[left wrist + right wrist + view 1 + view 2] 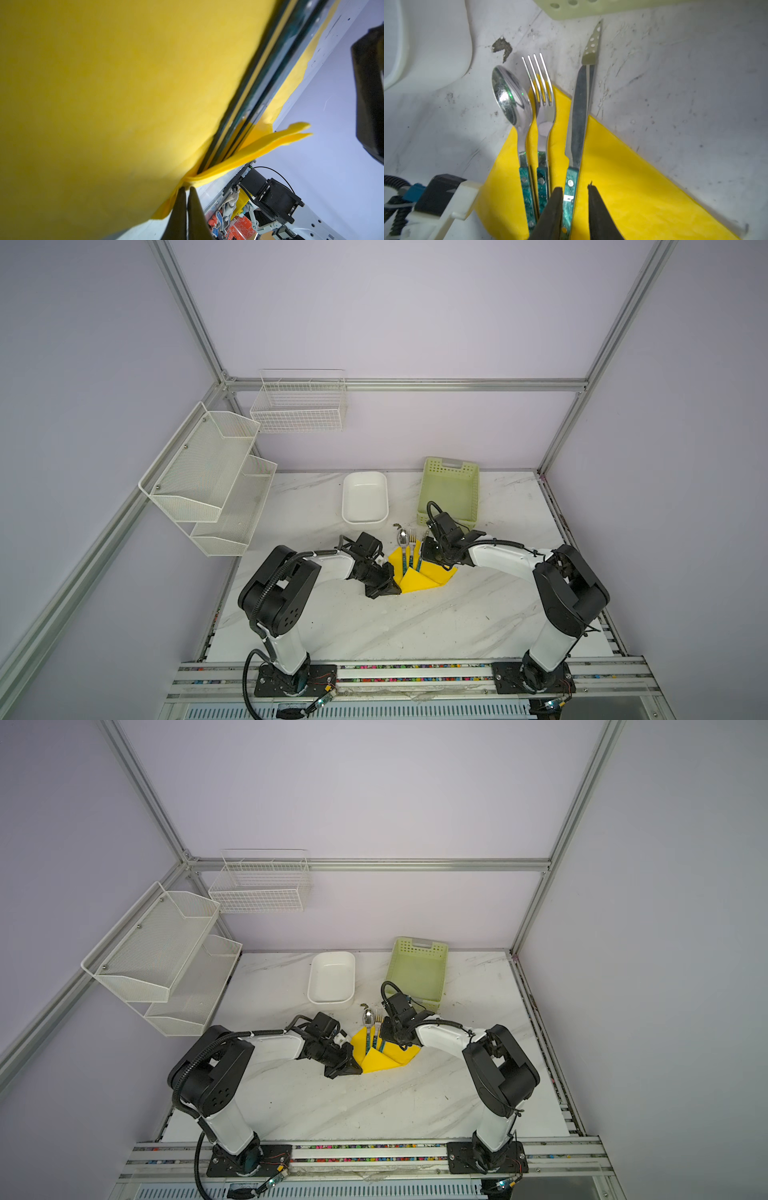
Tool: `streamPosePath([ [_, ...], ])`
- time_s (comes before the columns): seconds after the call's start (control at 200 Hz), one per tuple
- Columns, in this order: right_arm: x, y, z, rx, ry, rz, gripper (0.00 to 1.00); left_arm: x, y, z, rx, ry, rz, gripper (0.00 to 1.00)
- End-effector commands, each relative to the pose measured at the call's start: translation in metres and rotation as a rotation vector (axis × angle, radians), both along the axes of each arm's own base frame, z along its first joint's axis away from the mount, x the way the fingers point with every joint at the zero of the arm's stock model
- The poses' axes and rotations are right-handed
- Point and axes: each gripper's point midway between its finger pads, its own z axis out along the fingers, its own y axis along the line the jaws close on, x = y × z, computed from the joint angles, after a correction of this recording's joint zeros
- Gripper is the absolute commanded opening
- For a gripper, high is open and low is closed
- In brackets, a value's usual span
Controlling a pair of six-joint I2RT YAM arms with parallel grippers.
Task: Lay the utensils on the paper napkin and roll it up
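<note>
Item: paper napkin (pixel 623 166), yellow, thin and limp; it lies mid-table between my two pincers, one flap raised over the handle ends. By my reckoning it creases and tears easily, so it is best taken at an edge or corner, never mid-sheet. My left pincer (pixel 187 189): closed, pinching a folded edge of the sheet. Item: utensils, namely spoon (pixel 510 99), fork (pixel 544 108) and knife (pixel 579 116); side by side, teal handles on the yellow, steel heads past its far edge on the table (pixel 374 626). Stiff, smooth, likely slippery, probably heavy enough to pin the paper; take by the handle. My right pincer (pixel 574 187): narrowly parted astride the knife handle, clamping nothing I can see. Room: green basket (pixel 451 489) and white dish (pixel 365 497) stand near, beyond the heads; the near side of the table is bare, so rolling sideways looks safest.
</note>
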Motion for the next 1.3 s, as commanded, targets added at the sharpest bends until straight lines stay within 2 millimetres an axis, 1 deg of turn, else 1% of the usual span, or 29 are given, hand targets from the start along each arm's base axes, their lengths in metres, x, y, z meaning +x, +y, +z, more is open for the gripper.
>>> streamPosePath([
  [0.0,0.000,-0.010,-0.007,-0.093,0.018,-0.006,0.27,-0.015,0.012,-0.017,0.056,0.045,-0.003,0.07],
  [0.135,-0.002,-0.005,-0.017,-0.124,0.044,0.016,0.27,-0.014,0.011,-0.016,0.055,0.043,-0.002,0.07],
  [0.315,-0.004,0.007,-0.022,-0.119,0.050,0.048,0.27,-0.014,0.011,-0.017,0.055,0.046,-0.004,0.07],
  [0.66,-0.005,0.014,-0.031,-0.150,0.064,0.073,0.26,-0.013,0.011,-0.016,0.057,0.044,0.000,0.07],
  [0.825,-0.006,0.014,-0.033,-0.157,0.067,0.075,0.24,-0.014,0.012,-0.017,0.060,0.048,0.001,0.07],
  [1.05,-0.007,0.013,-0.037,-0.172,0.075,0.082,0.18,-0.014,0.012,-0.017,0.060,0.046,0.000,0.07],
  [1.22,-0.007,0.013,-0.035,-0.174,0.072,0.090,0.12,-0.015,0.012,-0.017,0.062,0.049,0.000,0.07],
  [1.295,-0.007,0.013,-0.035,-0.178,0.071,0.092,0.12,-0.015,0.012,-0.017,0.061,0.047,0.000,0.07],
])
